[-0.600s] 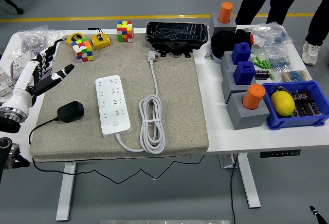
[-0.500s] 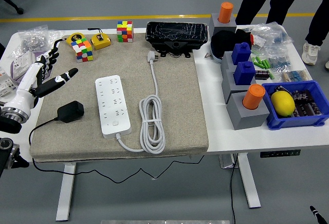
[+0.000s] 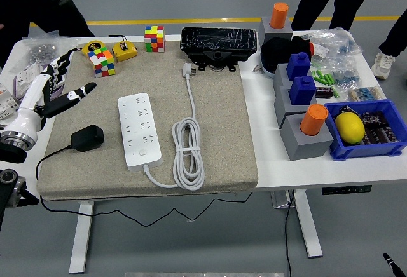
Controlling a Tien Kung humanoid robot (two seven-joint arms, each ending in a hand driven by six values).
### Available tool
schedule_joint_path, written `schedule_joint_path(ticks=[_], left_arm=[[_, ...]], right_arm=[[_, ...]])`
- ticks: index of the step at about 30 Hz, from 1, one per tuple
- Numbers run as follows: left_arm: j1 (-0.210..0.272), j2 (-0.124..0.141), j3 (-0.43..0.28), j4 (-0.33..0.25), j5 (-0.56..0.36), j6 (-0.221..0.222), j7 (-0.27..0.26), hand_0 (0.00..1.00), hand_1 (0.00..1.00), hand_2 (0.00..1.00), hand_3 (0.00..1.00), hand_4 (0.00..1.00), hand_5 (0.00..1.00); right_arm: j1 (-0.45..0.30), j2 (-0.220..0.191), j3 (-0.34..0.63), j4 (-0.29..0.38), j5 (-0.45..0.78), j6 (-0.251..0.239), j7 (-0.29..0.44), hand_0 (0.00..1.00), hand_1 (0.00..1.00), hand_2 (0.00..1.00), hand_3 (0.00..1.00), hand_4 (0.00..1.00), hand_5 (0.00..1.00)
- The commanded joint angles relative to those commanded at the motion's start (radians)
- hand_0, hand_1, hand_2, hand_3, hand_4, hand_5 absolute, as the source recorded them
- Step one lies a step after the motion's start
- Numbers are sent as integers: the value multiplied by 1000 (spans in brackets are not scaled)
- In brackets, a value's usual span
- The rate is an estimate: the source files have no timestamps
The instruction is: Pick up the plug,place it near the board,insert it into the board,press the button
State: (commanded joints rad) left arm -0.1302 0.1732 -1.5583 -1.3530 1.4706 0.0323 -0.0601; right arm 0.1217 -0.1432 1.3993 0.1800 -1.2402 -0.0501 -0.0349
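Note:
A black plug adapter (image 3: pixel 87 137) with a thin black cable lies on the grey mat (image 3: pixel 216 156) near its left edge. A white power strip board (image 3: pixel 139 129) lies to its right, with a coiled white cord (image 3: pixel 189 153) and its own white plug (image 3: pixel 187 69) further back. My left hand (image 3: pixel 57 89) hovers open, fingers spread, above the mat's left edge, behind and to the left of the black plug, apart from it. Only a fingertip of the right hand is in view, at the bottom right corner.
Rubik's cubes (image 3: pixel 103 61) (image 3: pixel 154 38), a yellow tape measure (image 3: pixel 124 51) and a black wrapped box (image 3: pixel 219 42) stand at the back. Grey blocks with orange and blue tops (image 3: pixel 305 131) and a blue bin with a lemon (image 3: pixel 365 131) sit right. People stand behind the table.
My left hand has barely shifted, slightly left and back. A dark-clothed person has come into view at the top left corner.

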Motion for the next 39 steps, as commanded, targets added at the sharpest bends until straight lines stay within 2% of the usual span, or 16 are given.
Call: schedule_joint_path(ticks=[1,6,7,12,13,18,19,24,25,30,31,36,37,39], left_arm=[[0,-1,-2,2,-14,8,-6,998,998,991,982,998,805],[4,-5,-7,10,-54,30,-27,998,998,991,982,998,805],[4,-5,-7,11,-59,33,-30,970,992,943,915,998,875],[4,-9,-11,20,-84,48,-43,970,992,943,915,998,875],[5,-11,-12,23,-88,50,-45,940,961,902,883,998,918],[5,-12,-11,23,-85,51,-44,940,961,902,883,998,918],[5,-12,-11,22,-84,51,-44,944,958,901,883,998,893],[9,4,10,1,-9,-3,-10,944,958,901,883,998,893],[10,9,17,-3,27,-16,2,998,998,981,959,998,734],[15,32,65,-43,207,-101,96,998,998,981,959,998,734],[16,37,79,-55,245,-117,116,998,998,998,998,998,555],[9,48,116,-67,406,-149,178,998,998,998,998,998,555],[6,49,120,-64,441,-150,187,998,998,998,998,998,390],[2,49,123,-54,494,-150,201,998,998,998,998,998,390]], right_arm=[[0,0,0,0,0,0,0,872,845,808,835,998,998],[-1,-1,2,0,-3,1,2,872,845,808,835,998,998],[-1,-1,6,0,-5,1,2,872,845,808,833,998,998],[-2,-1,14,0,-11,1,1,872,845,808,833,998,998],[-2,-1,14,0,-11,1,1,872,845,808,833,998,998],[1,0,12,0,-7,1,2,872,845,808,833,998,998],[1,0,12,0,-7,1,2,871,845,808,833,998,998],[1,-1,15,0,-9,1,2,871,845,808,833,998,998],[0,-1,17,0,-10,1,1,872,844,808,832,998,998],[2,-1,16,0,-7,2,3,872,844,808,832,998,998],[2,-1,17,0,-8,2,3,871,845,808,831,998,998],[2,-2,21,0,-11,1,2,871,845,808,831,998,998],[2,-2,22,0,-12,1,2,872,845,807,831,998,998],[2,-2,21,0,-10,1,3,872,845,807,831,998,998]])
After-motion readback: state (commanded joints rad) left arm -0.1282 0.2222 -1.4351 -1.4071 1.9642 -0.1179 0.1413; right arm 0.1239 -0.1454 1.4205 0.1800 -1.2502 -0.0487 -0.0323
